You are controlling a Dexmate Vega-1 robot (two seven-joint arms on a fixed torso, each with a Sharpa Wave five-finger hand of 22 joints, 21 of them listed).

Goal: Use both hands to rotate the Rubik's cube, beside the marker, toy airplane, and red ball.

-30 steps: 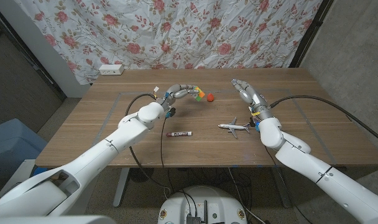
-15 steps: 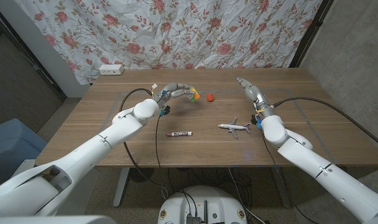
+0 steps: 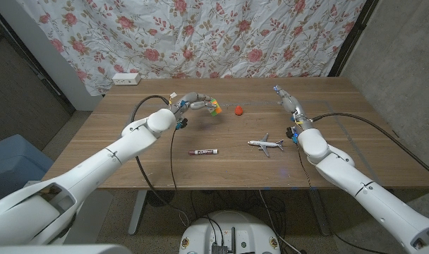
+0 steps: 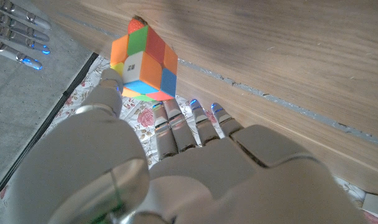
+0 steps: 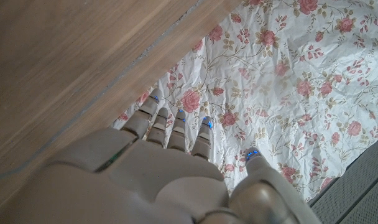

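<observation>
The left hand (image 3: 193,101) holds the cube (image 3: 214,108) at its fingertips, off toward the right hand (image 3: 288,101), which waits with fingers apart, holding nothing, well apart across the red ball (image 3: 238,109)

Rubik's cube (image 3: 214,108), multicoloured, tilted on a corner, held in the left hand's (image 3: 194,101) fingertips near the table's far side. Faces visible in the left wrist view (image 4: 145,60): orange, green, red, blue.
</observation>
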